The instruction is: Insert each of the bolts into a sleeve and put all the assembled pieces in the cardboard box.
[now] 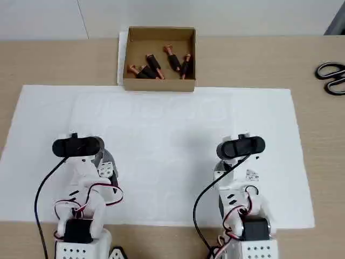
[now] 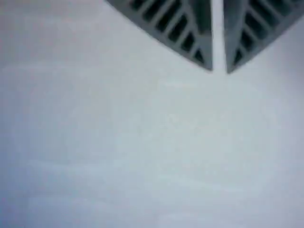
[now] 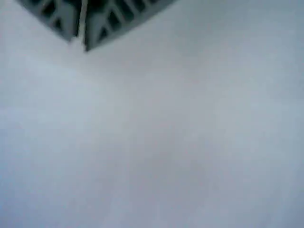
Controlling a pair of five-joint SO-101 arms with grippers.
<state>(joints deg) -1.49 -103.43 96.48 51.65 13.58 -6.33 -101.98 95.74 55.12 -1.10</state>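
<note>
While one arm sits folded at lower left and another arm at lower right, both rest over a white sheet. The left gripper has its jaws almost together, a thin slit between them. The right gripper is closed too. Beyond the sheet, at top centre, the box holds several assembled pieces. Scissors lie at the far right edge.

High cam overhead on table; wrist cams close-up on shared white sheet.
</note>
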